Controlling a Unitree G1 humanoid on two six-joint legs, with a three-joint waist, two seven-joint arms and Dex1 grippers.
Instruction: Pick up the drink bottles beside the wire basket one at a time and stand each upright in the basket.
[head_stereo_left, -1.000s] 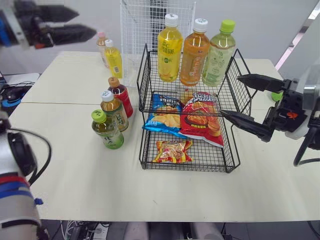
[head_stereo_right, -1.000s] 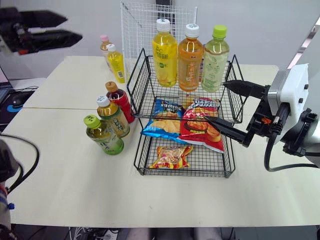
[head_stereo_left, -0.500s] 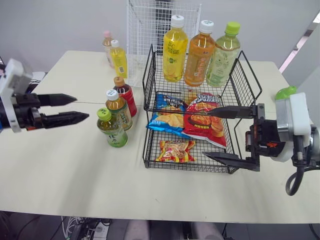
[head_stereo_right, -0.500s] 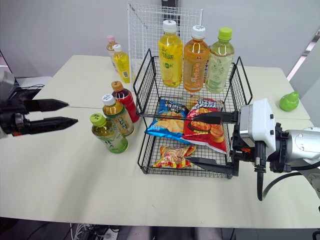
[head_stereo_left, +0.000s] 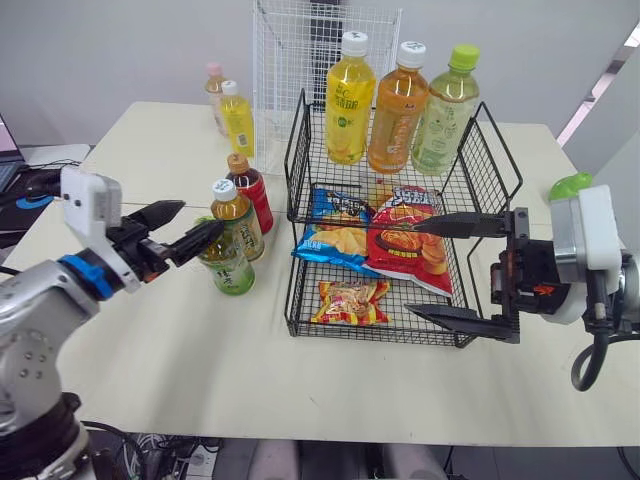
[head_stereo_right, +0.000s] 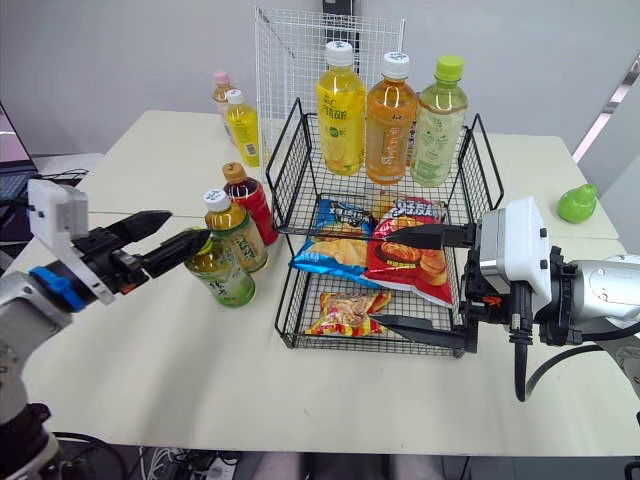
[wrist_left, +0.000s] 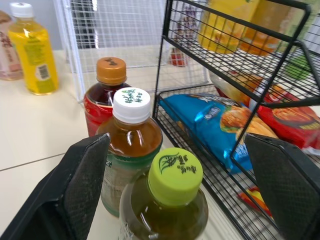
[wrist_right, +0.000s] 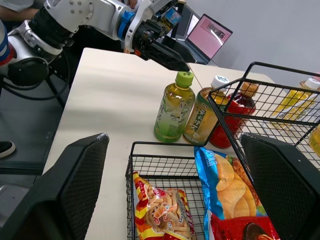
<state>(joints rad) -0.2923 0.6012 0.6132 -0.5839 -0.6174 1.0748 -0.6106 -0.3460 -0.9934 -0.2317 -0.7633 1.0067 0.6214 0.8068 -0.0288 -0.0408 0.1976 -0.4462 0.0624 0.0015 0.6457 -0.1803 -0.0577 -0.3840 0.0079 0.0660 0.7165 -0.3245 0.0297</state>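
Three bottles stand beside the wire basket (head_stereo_left: 297, 165) on its left: a green-capped one (head_stereo_left: 226, 268), a white-capped tea bottle (head_stereo_left: 235, 212) and a red one with a brown cap (head_stereo_left: 250, 185). My left gripper (head_stereo_left: 200, 218) is open at the green cap (wrist_left: 175, 172), one finger on each side with gaps to both. Further back are a yellow bottle (head_stereo_left: 233, 118) and a pink one (head_stereo_left: 211, 85). The basket's top tier holds yellow (head_stereo_left: 347, 100), orange (head_stereo_left: 397, 110) and pale green (head_stereo_left: 441, 112) bottles upright. My right gripper (head_stereo_left: 412, 270) is open wide at the basket's front right, holding nothing.
The lower tiers hold a blue chip bag (head_stereo_left: 335, 230), a red chip bag (head_stereo_left: 410, 240) and a small snack packet (head_stereo_left: 348, 300). A white wire grid panel (head_stereo_left: 295, 50) stands behind the basket. A green pear-shaped object (head_stereo_left: 570, 185) lies at the right. A laptop (wrist_right: 207, 37) sits off the table's left.
My left gripper has swung in from the left and now straddles the green-capped bottle's cap, still open. The right gripper turned its fingers one above the other earlier and has since held still.
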